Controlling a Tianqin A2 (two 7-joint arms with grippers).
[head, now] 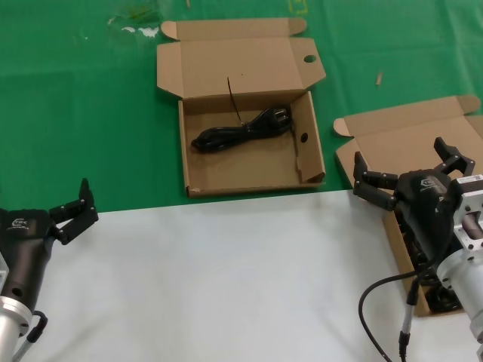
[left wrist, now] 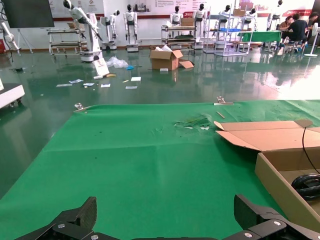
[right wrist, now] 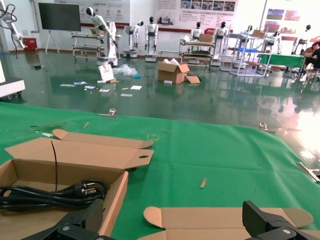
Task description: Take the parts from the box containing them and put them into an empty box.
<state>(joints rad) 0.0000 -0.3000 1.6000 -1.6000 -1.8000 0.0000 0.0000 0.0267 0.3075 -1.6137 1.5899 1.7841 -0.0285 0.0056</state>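
The squarish holed box [head: 243,186] lies open at the table's middle with one black power cord [head: 241,130] in it. The cord also shows in the right wrist view [right wrist: 50,195] and partly in the left wrist view [left wrist: 307,185]. The plain-lidded box [head: 411,139] stands open at the right; dark cords [head: 444,299] show partly inside it, mostly hidden by my arm. My right gripper [head: 411,170] is open and empty above this box, over its lid [right wrist: 220,220]. My left gripper [head: 72,207] is open and empty at the front left.
A white sheet [head: 226,279] covers the front of the table, and green cloth [head: 75,113] covers the back. The holed box's tall lid [head: 241,64] leans back behind it. Small scraps [head: 139,19] lie at the far left.
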